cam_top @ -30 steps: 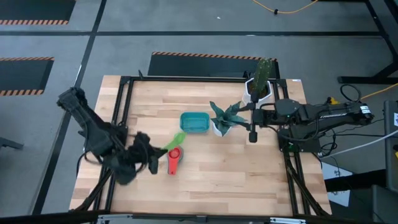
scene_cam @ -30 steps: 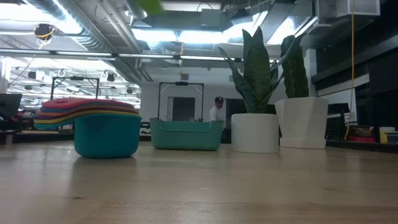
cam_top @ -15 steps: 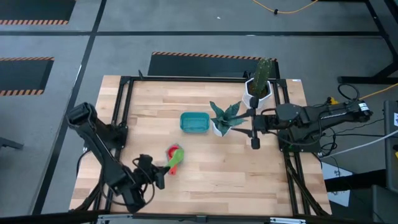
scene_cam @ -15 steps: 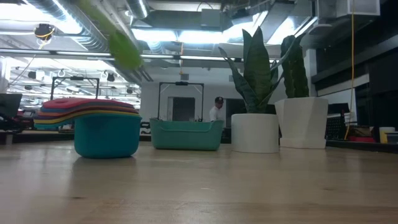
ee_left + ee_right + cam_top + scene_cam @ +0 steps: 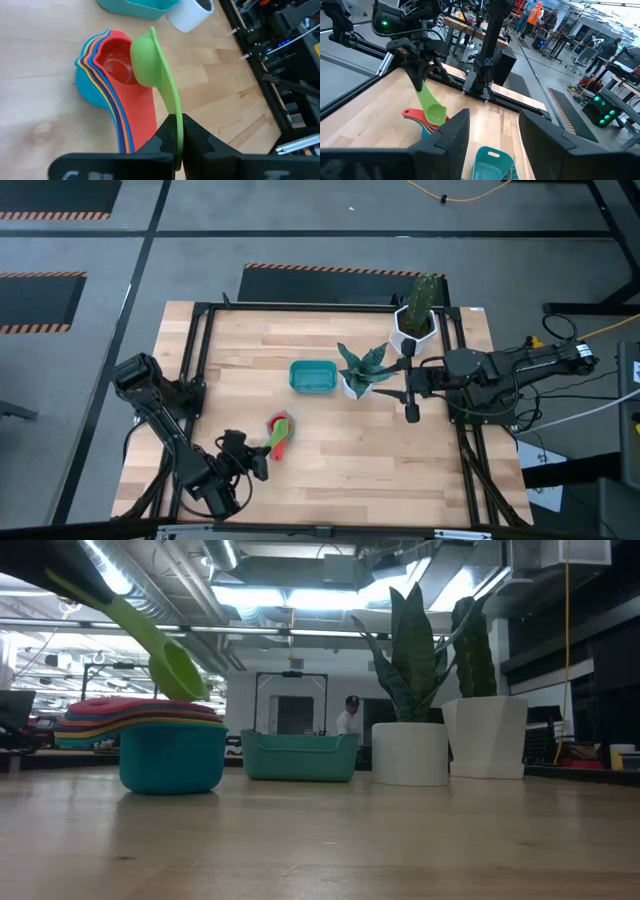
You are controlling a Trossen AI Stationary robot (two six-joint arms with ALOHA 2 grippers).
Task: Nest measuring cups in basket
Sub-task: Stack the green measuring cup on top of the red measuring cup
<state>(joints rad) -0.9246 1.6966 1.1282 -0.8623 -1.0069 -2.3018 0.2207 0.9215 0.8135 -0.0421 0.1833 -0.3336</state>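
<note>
The counter (image 5: 330, 450) is made of light wooden boards and has a black metal frame around it. It stands on a grey floor (image 5: 300, 230) with orange-and-black striped marks. In the low view, a large workshop hall with ceiling lamps and pipes is behind the counter, and a person (image 5: 349, 716) stands far away there.

On the left side, the left gripper (image 5: 256, 461) is near the front edge of the counter. Its fingers (image 5: 197, 140) are pressed narrow on the handle of the green measuring cup (image 5: 150, 65) and hold it in the air. The green cup is tilted, and its bowl hangs just above the stack of measuring cups (image 5: 117, 90), not resting in it. The stack stands on the counter, just beside the gripper. The red cup (image 5: 120, 62) is on top, a big blue cup (image 5: 172, 757) is at the bottom, and thin edges of other colours show between them. All handles point the same way.

Further right, the teal basket (image 5: 312, 377) sits near the middle of the counter, apart from the stack, and it looks empty. Just beside it is a white pot with a spiky green plant (image 5: 360, 370), and behind that a white cactus pot (image 5: 415, 320).

On the right, the right gripper (image 5: 409, 402) hovers beside the spiky plant, with its fingers (image 5: 447, 135) partly open and holding nothing.
</note>
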